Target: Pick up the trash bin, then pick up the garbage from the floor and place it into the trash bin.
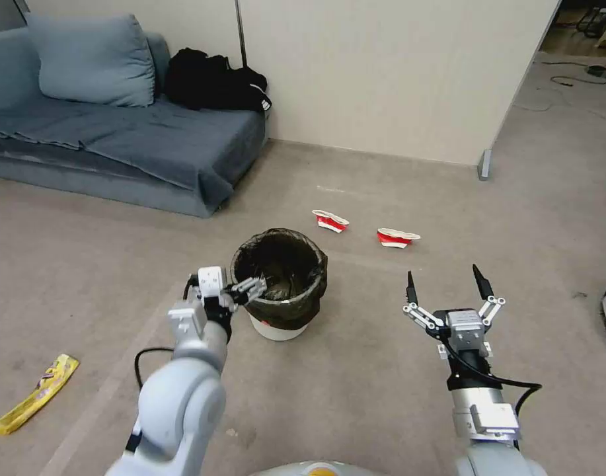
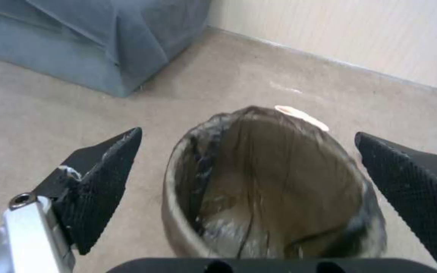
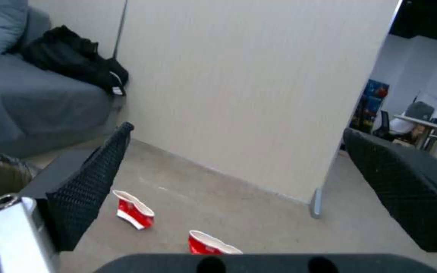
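The trash bin, white with a dark bag folded over its rim, stands upright on the floor ahead. My left gripper is at the bin's near-left rim. In the left wrist view it is open, its fingers spread to either side of the bin without touching it. My right gripper hangs open and empty to the bin's right. Garbage lies on the floor: two crushed red-and-white cups beyond the bin, and a yellow wrapper at the near left. The right wrist view shows both cups.
A blue sofa with a black bag on it fills the far left. A beige partition wall stands behind the cups, with a metal foot at its right end. Open carpet surrounds the bin.
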